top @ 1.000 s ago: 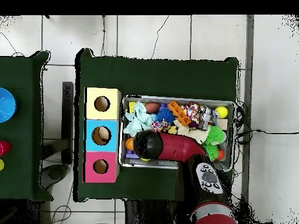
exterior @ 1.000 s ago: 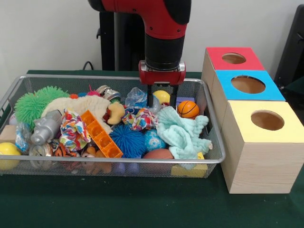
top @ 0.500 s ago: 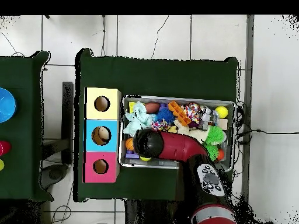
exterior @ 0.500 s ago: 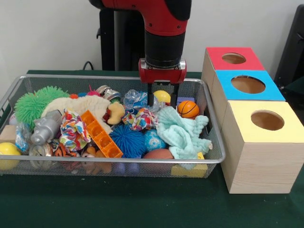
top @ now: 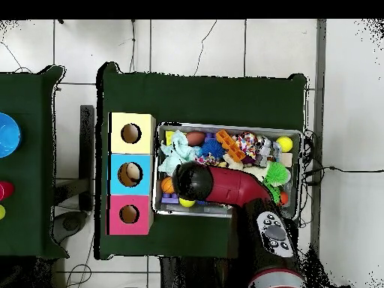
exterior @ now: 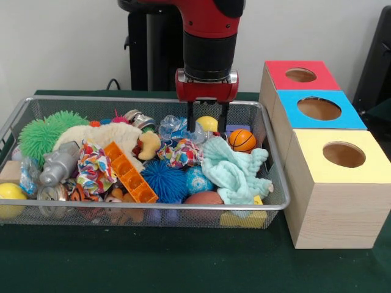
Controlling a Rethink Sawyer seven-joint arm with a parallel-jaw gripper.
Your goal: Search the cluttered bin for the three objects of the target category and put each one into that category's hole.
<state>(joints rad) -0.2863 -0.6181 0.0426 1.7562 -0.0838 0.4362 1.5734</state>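
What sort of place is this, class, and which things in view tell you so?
Most likely a robotics lab set up for a sorting test: a red robot arm hangs over a wire bin of mixed toys, beside three wooden boxes with coloured tops and holes.

From overhead, my arm [top: 225, 186] covers the middle of the wire bin [top: 298, 133], so I can't see the gripper there, nor whatever toys lie beneath it. In the front view the arm's upper part runs off the top edge. The yellow ball [exterior: 208, 124] behind the gripper [exterior: 207, 122] is partly masked by the two fingers. At the bin's near wall, a yellow block [exterior: 243, 218] and some purple pieces [exterior: 162, 215] show through the mesh, too buried to identify.
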